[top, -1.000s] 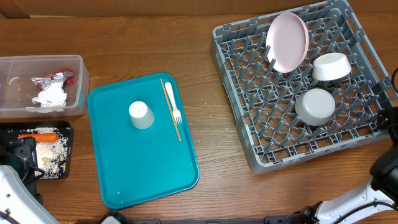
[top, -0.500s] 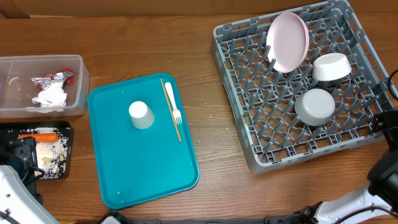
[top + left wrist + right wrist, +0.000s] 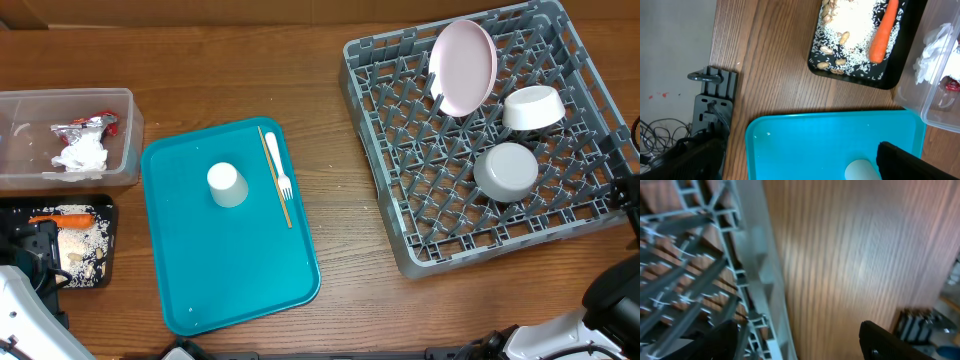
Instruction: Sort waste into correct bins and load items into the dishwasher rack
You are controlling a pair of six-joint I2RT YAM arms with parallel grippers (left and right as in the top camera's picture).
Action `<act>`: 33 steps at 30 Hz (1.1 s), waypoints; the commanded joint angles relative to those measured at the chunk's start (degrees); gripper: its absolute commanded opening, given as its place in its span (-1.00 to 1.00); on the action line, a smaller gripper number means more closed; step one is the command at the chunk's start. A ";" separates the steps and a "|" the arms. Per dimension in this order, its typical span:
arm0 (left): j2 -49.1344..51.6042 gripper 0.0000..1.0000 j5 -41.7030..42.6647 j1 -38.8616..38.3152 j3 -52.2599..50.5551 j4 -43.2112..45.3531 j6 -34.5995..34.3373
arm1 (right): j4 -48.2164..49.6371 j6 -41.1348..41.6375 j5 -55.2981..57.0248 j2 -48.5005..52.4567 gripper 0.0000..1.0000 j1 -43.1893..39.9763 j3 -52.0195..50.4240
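We judged loading half done: cup (image 3: 227,184) and fork (image 3: 279,168) lay on the tray (image 3: 240,270), rack (image 3: 372,150) to its right, while left gripper (image 3: 800,165) and right gripper (image 3: 807,345), jaws apart and empty, had next to fetch them

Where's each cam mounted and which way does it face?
Overhead: fixed above the table, facing straight down on teal tray, dishwasher rack, clear tub, black tray; left arm and right arm at the bottom corners.
Left wrist: over the table's left end, facing down at the black tray and carrot; open left gripper at bottom.
Right wrist: blurred, beside the rack's edge; open right gripper at bottom.
Shared: overhead and left wrist both show carrot, black tray, teal tray.
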 commanded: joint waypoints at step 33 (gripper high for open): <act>-0.07 0.99 0.09 0.28 0.79 0.07 -0.96 | 1.18 -1.31 -3.50 -14.49 0.57 -0.11 -9.25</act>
